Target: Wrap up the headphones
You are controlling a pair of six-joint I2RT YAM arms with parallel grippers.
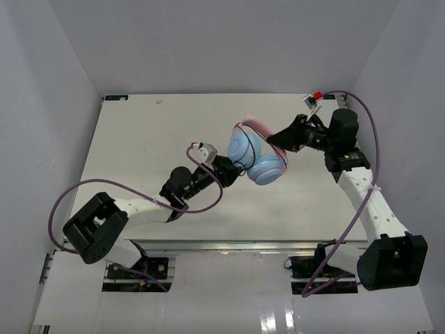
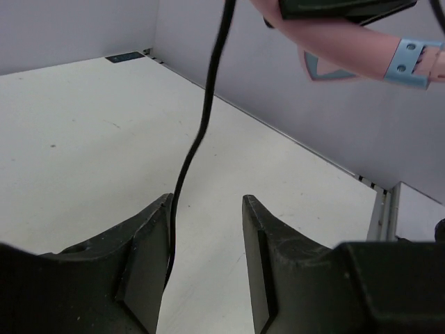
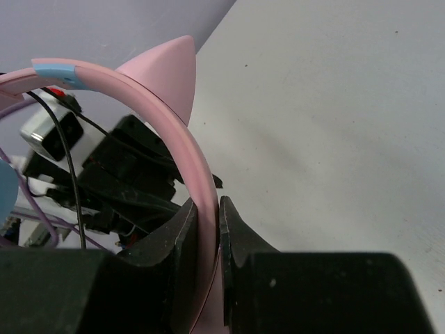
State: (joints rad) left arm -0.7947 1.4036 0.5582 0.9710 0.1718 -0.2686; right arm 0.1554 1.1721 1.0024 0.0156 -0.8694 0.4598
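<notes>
I'm mid-wrap: my right pincer [image 3: 208, 209] is clamped on the pink headband [image 3: 139, 97], holding the headphones [image 1: 268, 169] above mid-bench [image 1: 139, 153], while my left pincer [image 2: 206, 202] stands open around the cord [image 2: 208, 90], which I judge needs gripping next to wind it.

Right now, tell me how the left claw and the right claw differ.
The left claw stands with its jaws apart, while the right claw is shut. The left claw clamps nothing, with only the thin black cord running past the inner face of one finger; the right claw pinches the pink headband. Both are black two-finger claws meeting at the same headphones.
</notes>
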